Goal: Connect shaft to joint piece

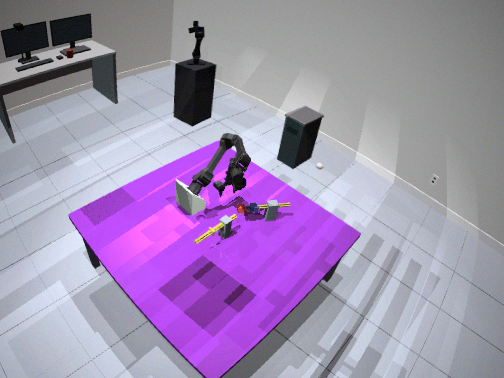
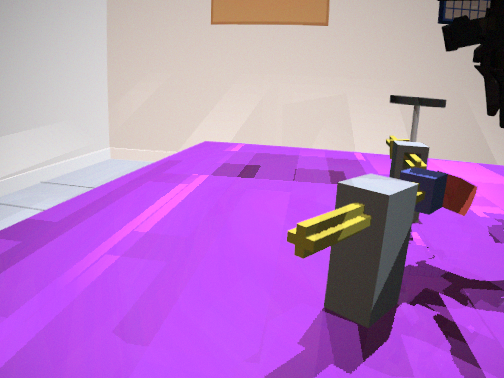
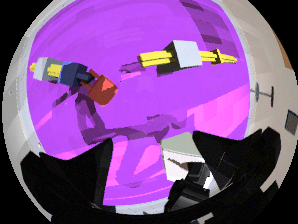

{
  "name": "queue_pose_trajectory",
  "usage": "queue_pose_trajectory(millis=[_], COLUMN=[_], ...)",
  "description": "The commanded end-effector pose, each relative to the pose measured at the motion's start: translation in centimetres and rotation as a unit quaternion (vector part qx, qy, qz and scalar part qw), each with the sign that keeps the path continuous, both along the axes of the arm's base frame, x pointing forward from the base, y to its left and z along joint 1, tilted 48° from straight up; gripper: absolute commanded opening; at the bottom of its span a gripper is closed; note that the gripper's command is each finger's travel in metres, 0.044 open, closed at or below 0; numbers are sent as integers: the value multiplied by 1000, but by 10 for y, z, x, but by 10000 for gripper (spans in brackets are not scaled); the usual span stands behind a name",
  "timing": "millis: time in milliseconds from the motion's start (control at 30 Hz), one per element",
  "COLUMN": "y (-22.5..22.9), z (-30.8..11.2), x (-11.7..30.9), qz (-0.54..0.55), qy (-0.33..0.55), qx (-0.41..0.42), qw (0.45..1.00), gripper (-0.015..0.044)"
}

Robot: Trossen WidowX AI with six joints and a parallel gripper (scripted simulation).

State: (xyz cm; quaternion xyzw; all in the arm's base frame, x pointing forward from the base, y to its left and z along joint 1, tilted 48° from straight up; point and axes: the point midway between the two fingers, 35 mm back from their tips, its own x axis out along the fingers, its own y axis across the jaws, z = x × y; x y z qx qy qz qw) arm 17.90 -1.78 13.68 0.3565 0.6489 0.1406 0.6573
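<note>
The red joint piece [image 1: 241, 208] [image 2: 460, 194] [image 3: 102, 90] hangs on the dark blue hinge part [image 1: 253, 208] [image 2: 425, 190] [image 3: 70, 73] at the end of the fixed shaft [image 1: 285, 204] [image 2: 325, 232]. That shaft passes through a grey block [image 1: 271, 211] [image 2: 355, 250] [image 3: 42, 68]. In the wrist view the red piece is turned down and right, off the second shaft's line. The yellow second shaft [image 1: 205, 236] [image 3: 155, 58] lies through the other grey block [image 1: 225, 227] [image 3: 186, 54], its near end apart from the red piece. My gripper [image 1: 230, 189] [image 3: 153, 137] is open and empty, above the table and clear of both.
A pale upright panel [image 1: 190, 197] [image 3: 180, 142] stands beside the arm's base on the purple table [image 1: 150, 280] [image 2: 175, 280]. Both blocks stand upright on the table. A desk with monitors and two dark cabinets stand away from the table.
</note>
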Motion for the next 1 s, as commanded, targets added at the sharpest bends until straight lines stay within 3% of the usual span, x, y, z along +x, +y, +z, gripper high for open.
queue_pose_trajectory(millis=[0,333,967], y=[10,16,18], z=[7,11,9], x=[6,9,10], qz=[37,50,-144], qy=[-49,-73,114], qx=[28,44,80], qw=[998,995,980], gripper=[440,440,440])
